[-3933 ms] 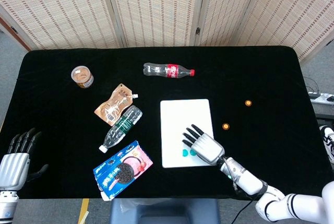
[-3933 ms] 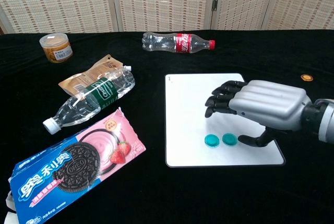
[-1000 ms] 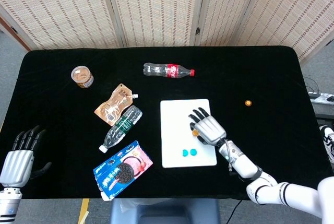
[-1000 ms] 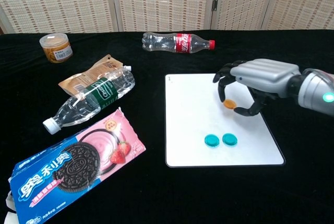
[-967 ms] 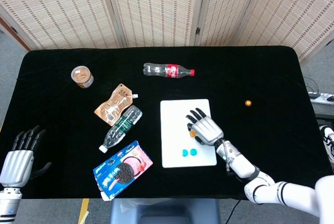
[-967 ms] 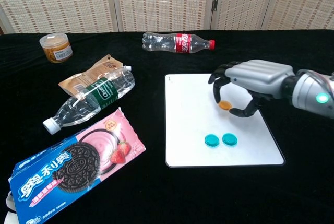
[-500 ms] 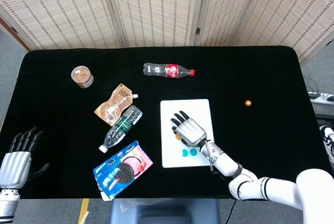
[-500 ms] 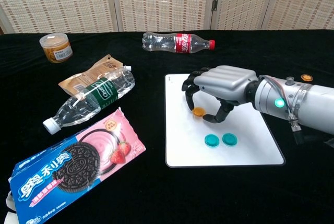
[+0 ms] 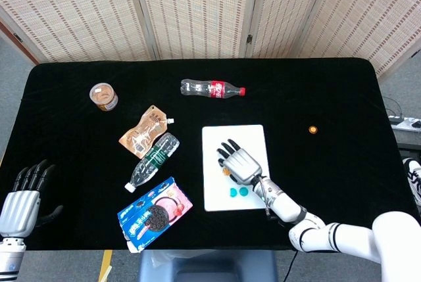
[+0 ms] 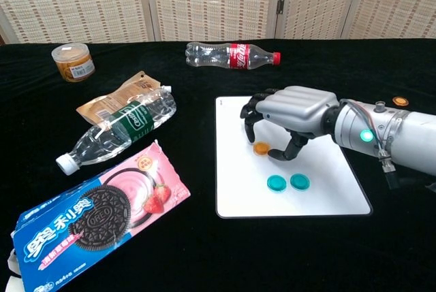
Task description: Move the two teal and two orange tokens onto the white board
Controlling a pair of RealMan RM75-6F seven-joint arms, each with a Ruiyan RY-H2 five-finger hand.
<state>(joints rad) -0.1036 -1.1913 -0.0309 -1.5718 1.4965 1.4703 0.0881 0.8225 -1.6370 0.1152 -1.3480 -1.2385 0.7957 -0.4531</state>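
Blue-pink cookie pack (image 10: 88,220): "OREO" embossed on pictured cookie; large white Chinese characters on blue part, only partly legible. Cola bottle (image 10: 231,54): red label with white script, too small to read. Clear water bottle (image 10: 119,131): green label, white print illegible. Brown pouch (image 10: 116,101) and round tub (image 10: 73,62): labels unreadable.

Right hand (image 10: 291,114) palm-down with fingers curled downward, left hand (image 9: 21,204) low, fingers spread
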